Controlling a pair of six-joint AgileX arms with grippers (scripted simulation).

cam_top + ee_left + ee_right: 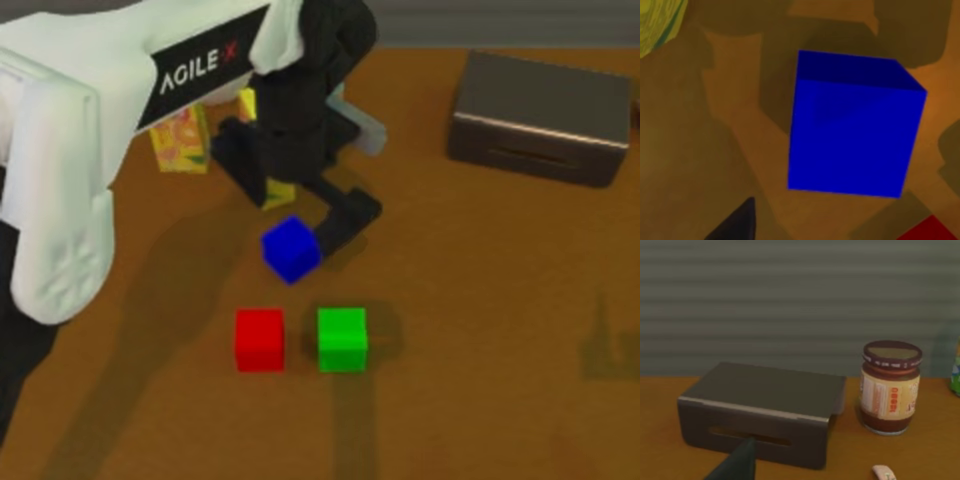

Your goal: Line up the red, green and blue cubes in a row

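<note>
Overhead, left tool point(305, 222) spread open short of blue cube point(291, 249), red cube point(260, 339) beside green cube point(342, 339) (jar point(891, 387) only in right wrist view).

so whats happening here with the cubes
The left arm is reaching over the middle of the table, its left gripper still short of the blue cube, fingers spread open. The blue cube is not gripped yet. The red cube and green cube already sit side by side nearer the front edge, apart from each other. The right arm is out of the top view.
</note>
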